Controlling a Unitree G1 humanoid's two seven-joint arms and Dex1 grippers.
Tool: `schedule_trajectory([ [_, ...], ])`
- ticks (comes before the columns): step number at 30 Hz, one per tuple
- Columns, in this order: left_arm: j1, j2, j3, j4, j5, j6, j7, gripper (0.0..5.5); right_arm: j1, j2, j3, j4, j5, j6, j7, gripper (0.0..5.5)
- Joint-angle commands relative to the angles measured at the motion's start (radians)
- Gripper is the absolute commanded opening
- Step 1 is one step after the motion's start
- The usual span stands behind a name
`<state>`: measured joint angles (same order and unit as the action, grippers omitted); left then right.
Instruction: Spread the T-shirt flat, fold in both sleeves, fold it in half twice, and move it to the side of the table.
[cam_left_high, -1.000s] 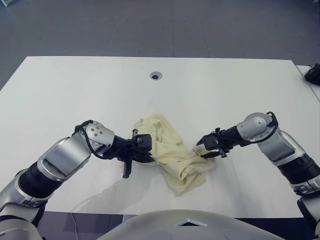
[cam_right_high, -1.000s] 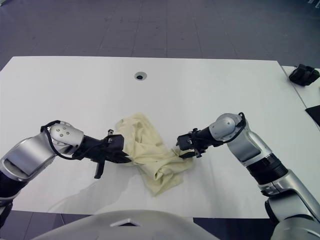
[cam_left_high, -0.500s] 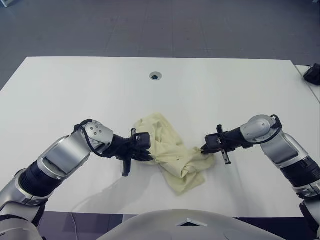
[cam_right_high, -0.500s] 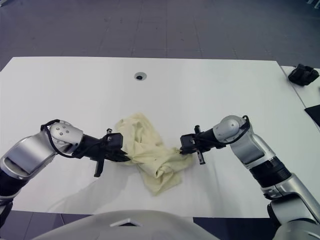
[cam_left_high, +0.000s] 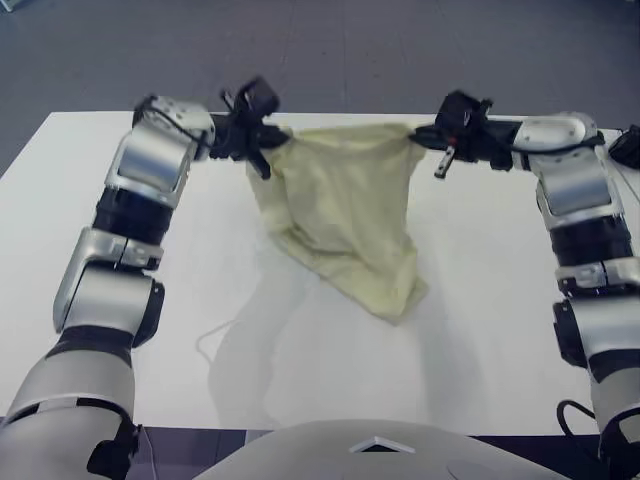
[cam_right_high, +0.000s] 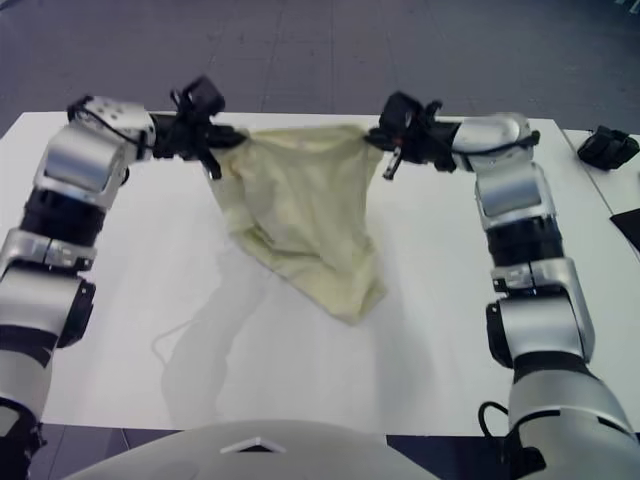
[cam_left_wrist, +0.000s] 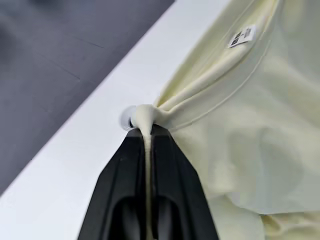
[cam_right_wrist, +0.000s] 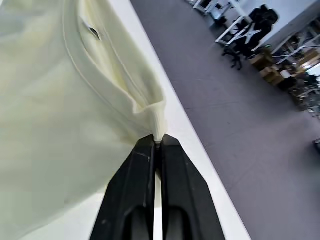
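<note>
Pale yellow cotton T-shirt (cam_left_high: 350, 215) hangs stretched left-right between left gripper (cam_left_high: 266, 138) and right gripper (cam_left_high: 428, 136), each clamped on a top corner, above the white counter (cam_left_high: 500, 320).

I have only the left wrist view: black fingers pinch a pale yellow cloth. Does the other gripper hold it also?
Observer: Yes. The right gripper is shut on the pale yellow T-shirt, at its opposite upper corner.
Operator: Does the shirt hang free?
Observer: Not fully; its lower end seems to rest on the white table.
Operator: Is it stretched?
Observer: Its upper edge runs nearly straight from the left gripper to the right one.
</note>
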<state>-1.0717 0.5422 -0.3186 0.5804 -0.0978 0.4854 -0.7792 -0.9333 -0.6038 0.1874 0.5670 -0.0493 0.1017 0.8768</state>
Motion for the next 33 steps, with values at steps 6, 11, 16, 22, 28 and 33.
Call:
schedule_trajectory([
  [6, -0.444, -0.133, -0.004, 0.67, 0.286, -0.513, 0.503, 0.0, -0.489, 0.08, 0.035, 0.657, -0.239, -0.297, -0.561, 0.01],
  [11, -0.512, -0.134, -0.029, 0.742, 0.411, -0.608, 0.655, 0.0, -0.557, 0.086, 0.051, 0.732, -0.311, -0.351, -0.691, 0.01],
  [16, -0.395, -0.136, -0.082, 0.726, 0.493, -0.645, 0.507, 0.0, -0.499, 0.078, 0.035, 0.717, -0.299, -0.428, -0.617, 0.01],
  [22, 0.065, 0.035, -0.119, 0.122, 0.428, -0.575, 0.021, 0.0, -0.185, -0.017, -0.043, 0.323, -0.049, -0.411, -0.082, 0.01],
  [28, 0.397, 0.3, -0.067, -0.654, 0.247, -0.36, -0.387, 0.0, 0.27, -0.295, 0.027, -0.477, 0.29, 0.064, 0.461, 0.01],
  [33, 0.532, 0.419, -0.097, -0.884, 0.203, -0.327, -0.539, 0.0, 0.488, -0.393, 0.043, -0.753, 0.357, 0.212, 0.53, 0.01],
])
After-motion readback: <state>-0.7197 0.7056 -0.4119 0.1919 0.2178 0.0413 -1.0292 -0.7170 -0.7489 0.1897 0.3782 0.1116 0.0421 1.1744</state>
